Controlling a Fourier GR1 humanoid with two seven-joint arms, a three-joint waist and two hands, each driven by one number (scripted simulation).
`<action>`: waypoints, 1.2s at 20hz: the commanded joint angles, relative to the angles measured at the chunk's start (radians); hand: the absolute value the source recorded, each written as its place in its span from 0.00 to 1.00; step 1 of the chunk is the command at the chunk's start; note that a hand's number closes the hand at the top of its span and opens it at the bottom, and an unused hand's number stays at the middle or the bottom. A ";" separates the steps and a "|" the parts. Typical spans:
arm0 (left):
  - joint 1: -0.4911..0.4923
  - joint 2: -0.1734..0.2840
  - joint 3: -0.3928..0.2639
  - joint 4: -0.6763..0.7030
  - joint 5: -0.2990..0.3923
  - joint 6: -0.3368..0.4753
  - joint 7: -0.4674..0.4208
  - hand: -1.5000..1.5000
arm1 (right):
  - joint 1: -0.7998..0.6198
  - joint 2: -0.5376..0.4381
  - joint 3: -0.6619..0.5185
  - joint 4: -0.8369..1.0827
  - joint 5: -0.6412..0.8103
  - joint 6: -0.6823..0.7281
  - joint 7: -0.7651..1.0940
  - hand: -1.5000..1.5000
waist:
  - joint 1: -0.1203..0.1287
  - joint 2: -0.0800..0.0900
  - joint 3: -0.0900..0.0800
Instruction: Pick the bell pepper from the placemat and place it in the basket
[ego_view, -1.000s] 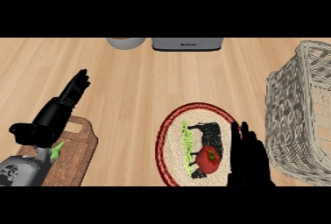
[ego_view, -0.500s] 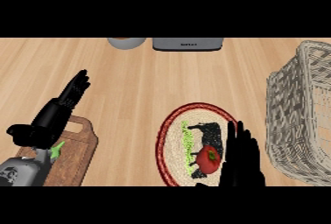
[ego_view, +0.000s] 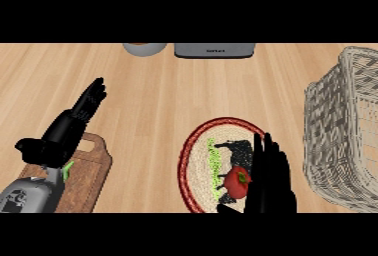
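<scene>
pepper (ego_view: 238, 181): red, on the mat (ego_view: 198, 165), toward its near end | right hand (ego_view: 271, 177): fingers straight and together, over the mat's right side, just beside the pepper, holding nothing | left hand (ego_view: 70, 126): fingers straight, left of the mat, over a board (ego_view: 87, 176) | basket (ego_view: 342, 131): right of the mat

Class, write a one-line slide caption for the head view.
Right hand open beside red bell pepper on round placemat; wicker basket waits at right.
</scene>
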 joint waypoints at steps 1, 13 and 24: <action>0.025 -0.030 0.005 -0.002 -0.047 -0.001 -0.038 0.50 | 0.006 0.004 0.000 0.028 0.002 -0.038 0.064 0.00 | 0.000 0.000 0.000; 0.045 -0.029 0.050 -0.014 -0.043 -0.075 -0.029 0.50 | -0.125 0.004 -0.032 0.150 -0.063 0.022 0.165 0.00 | 0.004 0.000 0.000; -0.002 -0.097 0.053 0.009 -0.097 -0.051 -0.020 0.50 | -0.120 0.004 -0.168 0.343 -0.120 -0.078 0.038 0.00 | 0.000 0.002 0.000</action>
